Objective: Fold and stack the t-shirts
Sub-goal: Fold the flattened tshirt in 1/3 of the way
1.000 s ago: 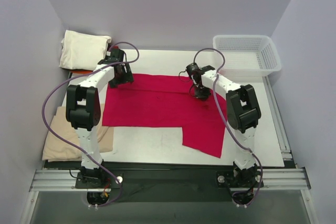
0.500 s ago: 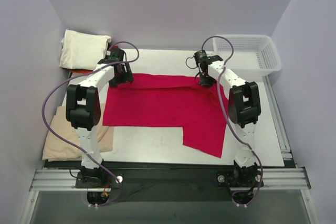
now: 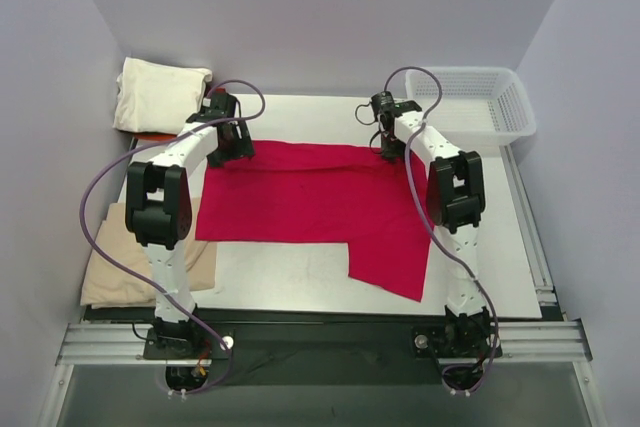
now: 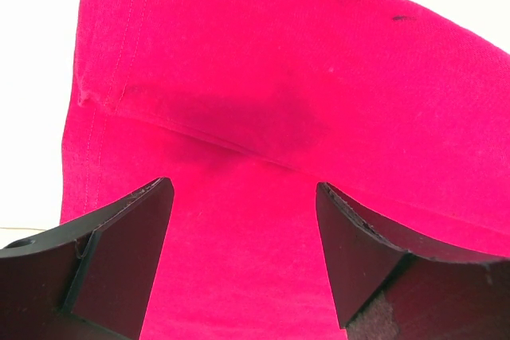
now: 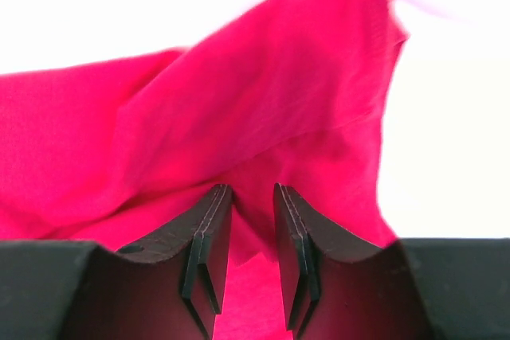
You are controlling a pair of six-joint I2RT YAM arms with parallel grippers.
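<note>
The crimson-red t-shirt (image 3: 300,197) lies spread flat across the table, with one flap reaching toward the near right. My left gripper (image 3: 228,152) hovers open over its far left corner, and only flat red cloth (image 4: 239,101) shows between the wide fingers (image 4: 127,244). My right gripper (image 3: 390,150) is at the far right corner. Its jaws (image 5: 251,212) stand a little apart, with a loose raised fold of the red shirt (image 5: 263,117) between them. A folded cream-white t-shirt (image 3: 155,95) sits at the back left on an orange-red one (image 3: 150,135).
A tan-beige t-shirt (image 3: 110,267) lies at the near left, partly under the left arm. A white lattice basket (image 3: 520,112) stands at the back right, close to the right gripper. Bare table (image 3: 290,272) shows in front of the red shirt.
My right gripper moved toward the back of the table, drawing the shirt's far right corner with it. Its jaws have then parted. The left arm has not moved.
</note>
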